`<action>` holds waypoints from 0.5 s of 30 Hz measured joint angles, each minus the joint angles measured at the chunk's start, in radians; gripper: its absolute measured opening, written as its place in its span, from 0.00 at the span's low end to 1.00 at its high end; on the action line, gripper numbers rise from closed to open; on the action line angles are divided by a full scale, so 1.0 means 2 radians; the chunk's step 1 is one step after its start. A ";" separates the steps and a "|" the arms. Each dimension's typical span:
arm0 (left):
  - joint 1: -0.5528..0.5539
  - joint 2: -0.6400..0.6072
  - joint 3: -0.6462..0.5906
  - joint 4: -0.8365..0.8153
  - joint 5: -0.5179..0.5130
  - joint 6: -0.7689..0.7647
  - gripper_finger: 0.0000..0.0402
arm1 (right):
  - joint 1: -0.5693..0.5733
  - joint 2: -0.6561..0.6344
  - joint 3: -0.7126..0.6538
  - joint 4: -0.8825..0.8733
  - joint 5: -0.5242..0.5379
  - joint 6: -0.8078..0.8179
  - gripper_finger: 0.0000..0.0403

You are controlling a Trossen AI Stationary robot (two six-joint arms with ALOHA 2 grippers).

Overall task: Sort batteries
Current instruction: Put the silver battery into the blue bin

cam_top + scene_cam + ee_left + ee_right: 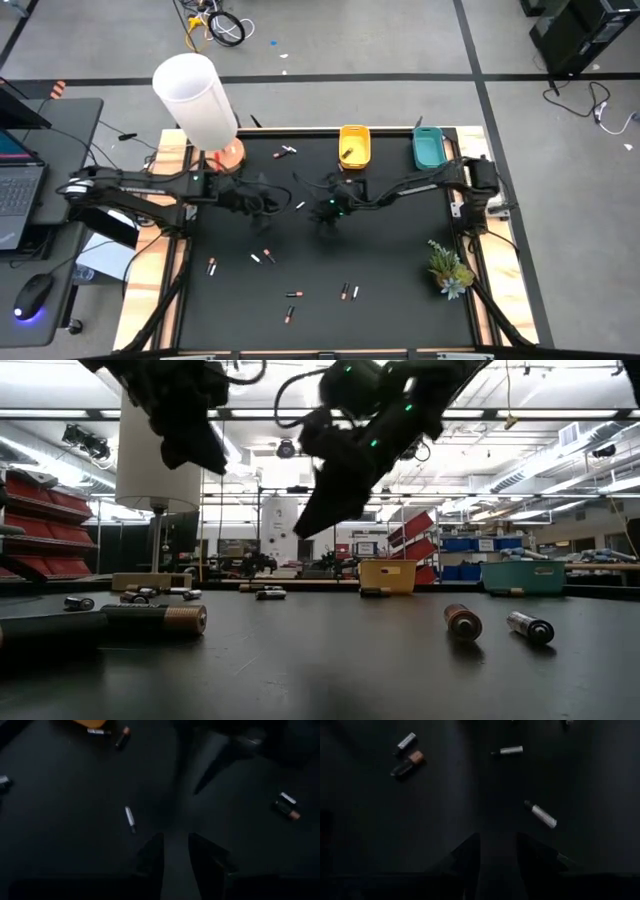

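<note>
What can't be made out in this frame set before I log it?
- Yellow tray contents: high view, too small to tell what lies inside.
- Teal tray contents: low view, its wall hides the inside.
- Battery size or brand: left wrist view, blurred.
- Left claw and right claw: fingers apart with nothing between them; finger bases cut off by the bottom edge.

in the low view both arms were cut off by the top edge. the batteries (268, 256) on the mat were too small overhead to tell types. the near battery (155, 620) was blurred, possibly copper-tipped.
</note>
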 joint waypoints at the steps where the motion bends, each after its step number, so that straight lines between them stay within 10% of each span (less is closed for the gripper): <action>1: -0.006 -0.004 -0.001 -0.005 -0.001 -0.008 0.25 | -0.002 0.010 0.004 0.014 -0.002 -0.014 0.34; 15: -0.062 -0.027 0.000 -0.009 -0.079 -0.092 0.25 | -0.048 0.081 0.054 0.043 -0.065 -0.111 0.47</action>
